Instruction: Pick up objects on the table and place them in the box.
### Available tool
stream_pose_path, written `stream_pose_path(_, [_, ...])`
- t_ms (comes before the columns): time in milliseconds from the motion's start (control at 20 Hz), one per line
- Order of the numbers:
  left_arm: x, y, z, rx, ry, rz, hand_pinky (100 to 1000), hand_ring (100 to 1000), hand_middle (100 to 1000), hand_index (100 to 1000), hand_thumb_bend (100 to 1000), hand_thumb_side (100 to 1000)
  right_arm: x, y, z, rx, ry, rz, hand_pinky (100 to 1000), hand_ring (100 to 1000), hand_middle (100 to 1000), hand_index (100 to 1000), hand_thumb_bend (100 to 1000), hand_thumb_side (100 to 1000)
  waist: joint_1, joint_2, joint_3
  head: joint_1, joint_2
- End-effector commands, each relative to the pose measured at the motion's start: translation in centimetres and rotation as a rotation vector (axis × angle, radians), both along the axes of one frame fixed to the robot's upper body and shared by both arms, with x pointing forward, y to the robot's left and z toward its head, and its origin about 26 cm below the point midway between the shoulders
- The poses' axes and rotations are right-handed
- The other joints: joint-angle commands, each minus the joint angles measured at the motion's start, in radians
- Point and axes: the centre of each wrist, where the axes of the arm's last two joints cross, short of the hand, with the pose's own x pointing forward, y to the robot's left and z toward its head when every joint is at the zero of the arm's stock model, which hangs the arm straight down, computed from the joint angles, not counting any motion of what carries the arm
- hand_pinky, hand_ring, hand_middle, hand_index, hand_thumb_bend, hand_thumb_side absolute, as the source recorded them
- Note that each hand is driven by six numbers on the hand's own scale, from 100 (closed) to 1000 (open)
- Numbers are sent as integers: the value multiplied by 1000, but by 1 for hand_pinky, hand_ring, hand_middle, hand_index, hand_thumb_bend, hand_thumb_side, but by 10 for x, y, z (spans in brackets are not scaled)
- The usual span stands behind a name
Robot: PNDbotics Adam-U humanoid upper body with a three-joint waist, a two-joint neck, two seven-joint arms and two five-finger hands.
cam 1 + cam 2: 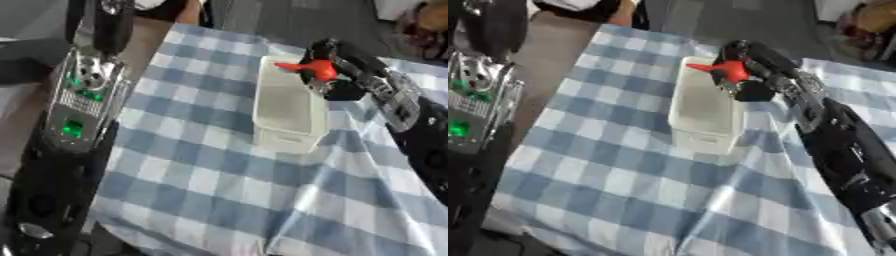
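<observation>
Blue-and-white checked cloth covers the tabletop (201,190), and on it stands a white rectangular box (287,107), its long axis running away from you toward the far edge and slightly tilted in view. Your right hand (750,67) comes in from the right and is curled round a small red object (730,70) with a pointed tip that juts to the left; what the object is cannot be made out beyond its colour and shape. You hold it at the far right corner of the box, just over the rim, so the open interior lies to the left of the hand and toward you along the box's length. By my judgement the carry is nearly done: the drop point is a small shift leftward and inward, then a release, and the risk is letting go over the rim so the thing falls outside onto the cloth. Your left arm rises along the left side, and its hand shows at the top left.
</observation>
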Motion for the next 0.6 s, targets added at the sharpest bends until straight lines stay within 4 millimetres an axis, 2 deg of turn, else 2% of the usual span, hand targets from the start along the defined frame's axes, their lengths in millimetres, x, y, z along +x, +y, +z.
stream_pose_path(50, [-3,-3,10,4,-39,-15,707,688,860,918,287,1000,3,-7,13,-10,-29,-18,100,450,579,699,100,832,4,-11,-1,10,1])
stream_pose_path(100, [-3,-3,10,4,-39,-14,707,688,860,918,286,1000,3,-8,13,-14,-28,-21,100,442,572,689,100,825,4,-11,-2,10,1])
stream_pose_path(150, [-3,-3,10,4,-39,-14,707,688,860,918,287,1000,3,-9,13,-18,-28,-23,157,486,617,731,100,857,4,-11,-2,10,1])
stream_pose_path(200, [-3,-3,10,4,-39,-14,707,687,860,918,287,1000,3,-9,12,-21,-27,-24,147,481,612,726,100,864,4,-11,-2,10,1])
stream_pose_path(250, [-3,-3,10,4,-39,-14,707,687,860,918,286,1000,3,-10,12,-24,-26,-25,224,516,650,758,100,884,3,-11,-2,10,1])
stream_pose_path(350, [-3,-3,10,4,-39,-14,707,687,860,918,286,1000,3,-10,12,-30,-25,-26,307,552,681,780,100,897,3,-11,-2,11,1])
stream_pose_path(400, [-3,-3,10,4,-39,-14,707,687,859,918,287,1000,3,-11,12,-33,-25,-27,399,592,717,801,100,913,3,-11,-2,11,1])
stream_pose_path(450, [-3,-3,10,3,-39,-14,707,688,859,918,287,1000,3,-11,12,-35,-24,-28,433,606,727,808,100,914,3,-11,-2,11,1])
stream_pose_path(600, [-3,-3,10,3,-39,-14,707,687,859,918,287,1000,3,-11,12,-47,-24,-35,459,622,743,817,100,931,3,-12,-2,12,1])
